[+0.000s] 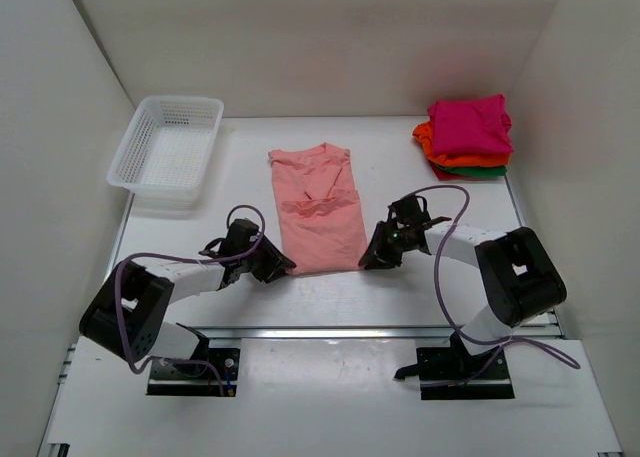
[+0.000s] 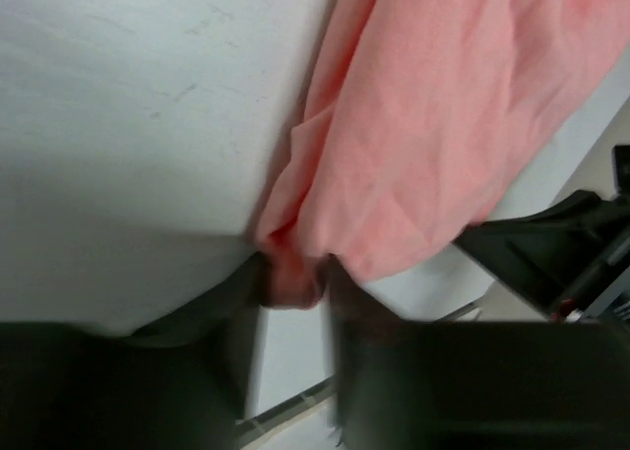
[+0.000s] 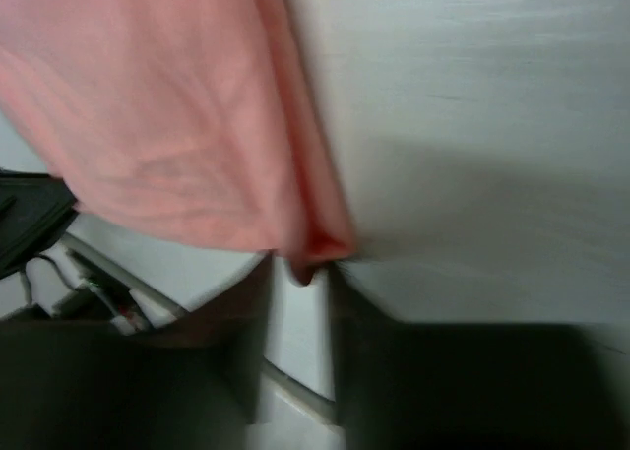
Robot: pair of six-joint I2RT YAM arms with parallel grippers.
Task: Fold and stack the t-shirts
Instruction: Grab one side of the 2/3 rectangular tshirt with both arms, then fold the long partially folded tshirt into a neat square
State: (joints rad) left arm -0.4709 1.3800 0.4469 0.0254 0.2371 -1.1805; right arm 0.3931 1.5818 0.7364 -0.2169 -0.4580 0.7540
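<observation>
White table, walled in: salmon-pink t-shirt lies mid-table folded lengthwise, left gripper pinching its near left corner, right gripper pinching its near right corner, stack of folded t-shirts far right.

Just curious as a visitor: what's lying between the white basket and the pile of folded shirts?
A salmon-pink t-shirt, spread on the table; the top view shows it.

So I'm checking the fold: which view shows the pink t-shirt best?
Top external: the pink t-shirt lies whole, folded lengthwise. Left wrist shows its near part, one corner in the left gripper; right wrist, the other near corner at the right gripper.
</observation>
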